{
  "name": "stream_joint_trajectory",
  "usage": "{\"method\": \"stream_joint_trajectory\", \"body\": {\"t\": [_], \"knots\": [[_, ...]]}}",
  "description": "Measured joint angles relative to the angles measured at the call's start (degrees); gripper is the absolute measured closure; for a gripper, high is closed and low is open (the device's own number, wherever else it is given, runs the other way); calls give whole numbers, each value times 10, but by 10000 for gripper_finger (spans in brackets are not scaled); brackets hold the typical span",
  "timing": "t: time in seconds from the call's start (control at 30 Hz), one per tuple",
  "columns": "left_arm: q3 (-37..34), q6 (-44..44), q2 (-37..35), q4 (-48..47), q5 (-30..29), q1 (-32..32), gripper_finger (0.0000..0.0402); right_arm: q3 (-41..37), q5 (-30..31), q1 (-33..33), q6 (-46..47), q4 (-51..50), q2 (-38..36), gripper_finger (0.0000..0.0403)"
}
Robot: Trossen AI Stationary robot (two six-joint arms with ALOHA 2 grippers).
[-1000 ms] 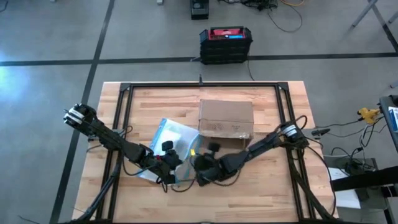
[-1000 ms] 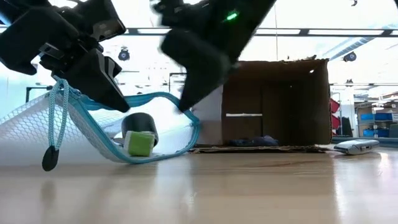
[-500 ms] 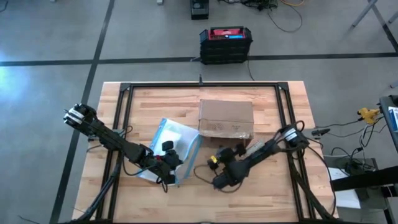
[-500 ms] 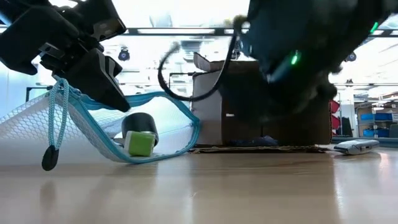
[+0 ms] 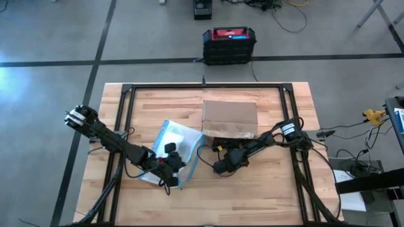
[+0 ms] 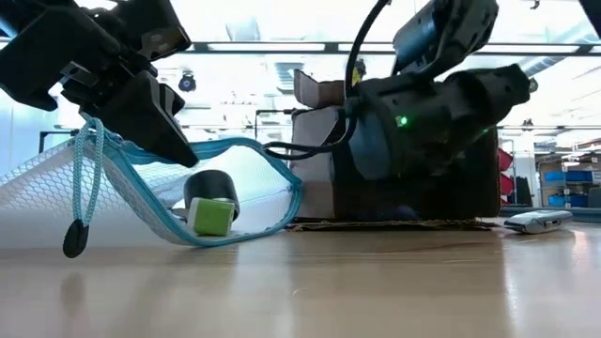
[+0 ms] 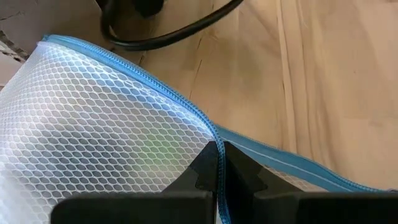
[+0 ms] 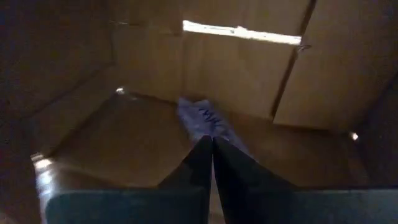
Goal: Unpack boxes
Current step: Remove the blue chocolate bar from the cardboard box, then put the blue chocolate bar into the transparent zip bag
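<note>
Pinching the blue zipper edge of the mesh pouch [image 7: 112,124], the left gripper [image 7: 217,163] has its fingers pressed together on the fabric, holding the pouch's open mouth lifted off the table [image 5: 265,195]. In the low view the pouch [image 6: 141,202] hangs from that gripper [image 6: 155,131] and sags to the wood below it, with a black roll [image 6: 211,192] and a small green block [image 6: 210,217] lying inside, just under the raised rim. A blue cord with a dark pull [image 6: 75,239] dangles from the pouch beneath the gripper.

The right gripper [image 8: 211,155] has its two fingers closed against each other with nothing between them. It points into the open side of the box [image 8: 242,68], which lies on its side straight ahead of it. A small bluish item [image 8: 202,118] rests on the box's lower inner wall just past the fingertips; what it is cannot be told. From above, the right gripper [image 5: 222,165] sits low at the box's [image 5: 230,120] near edge, with the pouch [image 5: 177,142] close on its other side. A pale flat object [image 6: 537,221] lies on the table beside the box, away from both grippers.
</note>
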Motion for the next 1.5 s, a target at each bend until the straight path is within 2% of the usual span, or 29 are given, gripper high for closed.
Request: {"method": "stream_joint_trajectory", "body": {"t": [0.27, 0.37, 0.53, 0.8, 0.93, 1.13, 1.33, 1.5], "knots": [[0, -12, 0, 1, 0, 0, 401, -44, -1, -65, 22, 2, 0, 403], [0, -13, 0, 1, 0, 0, 401, -70, -23, -91, 29, 23, 0, 403], [0, -11, 0, 1, 0, 0, 401, -106, -64, -105, -71, 139, -4, 403], [0, -13, 0, 3, 1, 0, 401, -74, -157, 2, -192, 166, -46, 403], [0, -8, 0, 9, -9, 0, 401, -66, -168, 35, -237, 163, -84, 403], [0, 1, 0, 23, -14, 1, 401, -62, -219, 51, -341, 161, -125, 403], [0, 2, 0, 25, -14, 1, 401, -70, -242, 45, -390, 160, -139, 399], [0, 2, 0, 25, -15, 1, 401, -73, -242, 28, -393, 172, -139, 344]]}}
